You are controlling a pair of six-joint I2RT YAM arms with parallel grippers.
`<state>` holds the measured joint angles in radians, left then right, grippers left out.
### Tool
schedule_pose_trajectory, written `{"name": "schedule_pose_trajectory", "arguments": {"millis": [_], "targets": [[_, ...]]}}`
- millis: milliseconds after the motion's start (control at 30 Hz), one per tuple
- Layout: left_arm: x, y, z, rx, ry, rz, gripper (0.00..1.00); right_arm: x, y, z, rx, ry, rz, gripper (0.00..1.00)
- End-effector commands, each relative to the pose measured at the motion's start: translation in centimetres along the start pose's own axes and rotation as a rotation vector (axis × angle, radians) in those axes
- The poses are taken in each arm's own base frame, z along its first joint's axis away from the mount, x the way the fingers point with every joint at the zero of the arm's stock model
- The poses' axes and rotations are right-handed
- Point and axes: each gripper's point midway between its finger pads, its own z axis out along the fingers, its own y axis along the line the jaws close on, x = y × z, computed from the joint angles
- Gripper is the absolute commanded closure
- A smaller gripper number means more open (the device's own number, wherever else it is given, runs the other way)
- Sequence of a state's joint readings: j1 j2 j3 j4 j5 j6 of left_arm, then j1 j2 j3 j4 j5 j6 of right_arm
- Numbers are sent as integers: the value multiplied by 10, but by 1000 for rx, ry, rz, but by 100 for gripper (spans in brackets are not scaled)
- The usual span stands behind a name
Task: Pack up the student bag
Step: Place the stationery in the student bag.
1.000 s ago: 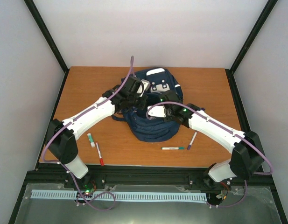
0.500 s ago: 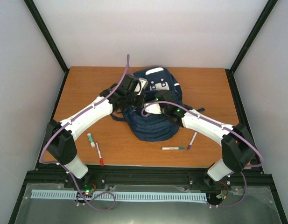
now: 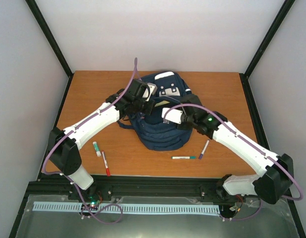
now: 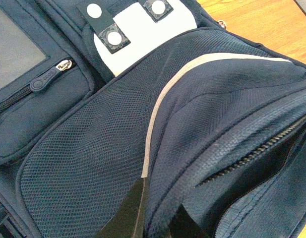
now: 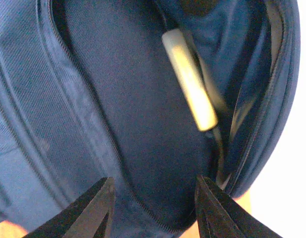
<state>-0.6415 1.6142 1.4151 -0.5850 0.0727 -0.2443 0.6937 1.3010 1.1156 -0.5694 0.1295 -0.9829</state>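
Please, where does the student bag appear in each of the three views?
Top external: the student bag lies at the middle of the table.
Left wrist: the bag fills nearly the whole picture, front pockets at the left.
Right wrist: the bag fills the picture, seen into its open compartment.
Shared landmark: the white patch with round snaps, in the top and left wrist views only.

Inside the backpack (image 5: pixel 133 114), a pale stick (image 5: pixel 188 79) is too blurred to name, perhaps a pen.
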Motion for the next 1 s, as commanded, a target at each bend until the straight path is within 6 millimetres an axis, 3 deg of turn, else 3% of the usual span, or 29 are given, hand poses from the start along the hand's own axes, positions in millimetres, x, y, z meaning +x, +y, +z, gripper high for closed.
{"name": "schedule_pose_trajectory", "arguments": {"millis": [0, 200, 333, 567, 800, 967], "targets": [[-52, -12, -43, 47, -166, -50, 99, 31, 29, -15, -151, 33, 211, 54], [-54, -13, -50, 48, -180, -49, 99, 110, 46, -32, -171, 133, 340, 54], [-54, -13, -50, 48, -181, -49, 99, 146, 75, -41, -278, 182, 356, 54], [-53, -18, -49, 79, -175, -60, 99, 166, 110, -37, -398, 217, 241, 50], [-54, -17, -51, 73, -179, -56, 99, 209, 146, -14, -497, 366, 14, 50], [-52, -20, -46, 95, -164, -66, 99, 211, 161, 2, -539, 399, -71, 50]]}}
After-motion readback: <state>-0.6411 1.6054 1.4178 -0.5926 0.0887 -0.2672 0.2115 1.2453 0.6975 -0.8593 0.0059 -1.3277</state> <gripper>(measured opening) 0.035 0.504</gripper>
